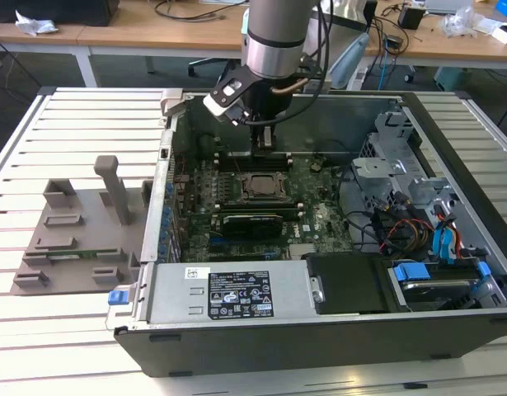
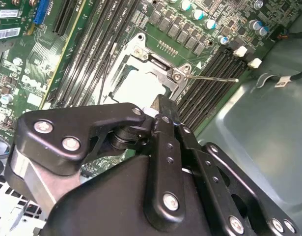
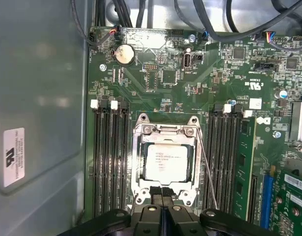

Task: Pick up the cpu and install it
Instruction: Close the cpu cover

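Small silvery square cpu [image 3: 166,162] lies seated in the dark metal-framed socket [image 3: 139,147]; black pincer [image 3: 161,192], closed and empty, hovers at its edge, where a descent could strike the frame and jar the chip.

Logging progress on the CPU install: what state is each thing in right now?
cpu: lying flat in the socket
socket lever: angled away from the socket
gripper: fingers shut, by the socket's edge
computer case: on its side, open
memory slots: all but one empty
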Tool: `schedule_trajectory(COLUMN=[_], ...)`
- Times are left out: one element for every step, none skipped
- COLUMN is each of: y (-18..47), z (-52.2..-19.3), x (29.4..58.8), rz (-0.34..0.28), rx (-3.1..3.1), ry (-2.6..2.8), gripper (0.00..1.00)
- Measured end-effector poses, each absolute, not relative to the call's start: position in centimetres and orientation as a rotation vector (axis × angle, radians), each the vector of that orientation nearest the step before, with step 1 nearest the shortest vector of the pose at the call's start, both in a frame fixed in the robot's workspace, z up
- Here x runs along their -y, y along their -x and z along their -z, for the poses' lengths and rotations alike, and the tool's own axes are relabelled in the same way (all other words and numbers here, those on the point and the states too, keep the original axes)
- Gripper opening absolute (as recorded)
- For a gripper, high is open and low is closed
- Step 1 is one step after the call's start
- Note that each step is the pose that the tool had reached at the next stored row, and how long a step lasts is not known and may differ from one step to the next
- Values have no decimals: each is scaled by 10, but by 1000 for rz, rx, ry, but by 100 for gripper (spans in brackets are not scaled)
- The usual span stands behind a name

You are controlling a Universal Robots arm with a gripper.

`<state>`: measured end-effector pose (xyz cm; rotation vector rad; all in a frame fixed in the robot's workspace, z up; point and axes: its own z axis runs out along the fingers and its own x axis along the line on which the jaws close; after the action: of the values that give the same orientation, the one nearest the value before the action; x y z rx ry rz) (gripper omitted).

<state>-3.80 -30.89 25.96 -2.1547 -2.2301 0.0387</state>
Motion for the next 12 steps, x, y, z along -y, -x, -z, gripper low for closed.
schedule_trajectory(y=[38,38,38,38,38,38,38,38,38,38,38,38], z=[-261,-262,-263,-265,-267,-269,-271,-272,-273,-274,-278,-287], x=[309,309,309,309,309,309,309,309,309,309,309,309], rz=[-39,-39,-39,-39,-39,-39,-39,-39,-39,-39,-39,-39], rx=[2230,2230,2230,2230,2230,2230,2230,2230,2230,2230,2230,2230], ry=[2155,2155,2155,2155,2155,2155,2155,2155,2155,2155,2155,2155], gripper=[11,11,11,11,11,11,11,11,11,11,11,11])
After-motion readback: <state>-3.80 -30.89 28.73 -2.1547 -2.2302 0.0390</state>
